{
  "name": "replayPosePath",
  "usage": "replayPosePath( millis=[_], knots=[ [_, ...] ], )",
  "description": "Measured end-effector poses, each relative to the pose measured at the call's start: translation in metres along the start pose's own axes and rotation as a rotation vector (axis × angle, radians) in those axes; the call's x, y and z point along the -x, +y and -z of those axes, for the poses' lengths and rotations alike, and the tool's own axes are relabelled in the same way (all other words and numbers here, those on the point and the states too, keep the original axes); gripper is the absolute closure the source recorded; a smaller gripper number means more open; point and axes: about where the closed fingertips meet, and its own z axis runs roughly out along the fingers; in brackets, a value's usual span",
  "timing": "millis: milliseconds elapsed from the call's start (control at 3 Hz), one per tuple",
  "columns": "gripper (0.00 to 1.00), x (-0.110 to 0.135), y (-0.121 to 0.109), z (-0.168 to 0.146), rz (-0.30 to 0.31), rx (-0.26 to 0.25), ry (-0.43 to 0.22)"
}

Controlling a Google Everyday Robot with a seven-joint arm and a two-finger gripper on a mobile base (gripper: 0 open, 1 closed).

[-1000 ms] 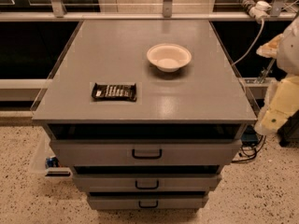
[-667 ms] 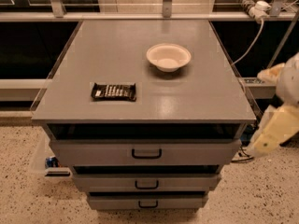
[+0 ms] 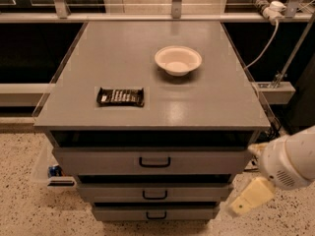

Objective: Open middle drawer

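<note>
The middle drawer (image 3: pixel 197 192) is a grey flat front with a small black loop handle (image 3: pixel 155 194). It sits between the top drawer (image 3: pixel 206 161) and the bottom drawer (image 3: pixel 187 213). All three fronts look closed or nearly closed, with dark gaps above them. My gripper (image 3: pixel 250 198) is at the lower right, just off the cabinet's right edge, level with the middle and bottom drawers. It hangs below my white wrist (image 3: pixel 290 162), touches nothing, and is well right of the handle.
On the grey cabinet top (image 3: pixel 147 43) stand a white bowl (image 3: pixel 178 60) and a dark snack bar (image 3: pixel 120 97). A cable and power strip (image 3: pixel 268 4) hang at the back right. A small can (image 3: pixel 54 171) lies in a clear bin at the left.
My arm has dropped and swung left, from beside the cabinet top's right edge down to the level of the lower drawers. The drawers, bowl and snack bar have not moved.
</note>
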Motion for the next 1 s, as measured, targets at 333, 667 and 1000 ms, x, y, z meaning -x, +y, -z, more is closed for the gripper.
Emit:
replayPosePath(
  millis=[333, 667, 1000],
  knots=[
    [0.00, -0.016, 0.011, -0.017, -0.016, 0.033, 0.024],
    [0.00, -0.018, 0.017, -0.023, -0.055, -0.001, -0.016],
    [0.00, -0.050, 0.042, -0.066, -0.140, -0.026, -0.043]
  ],
)
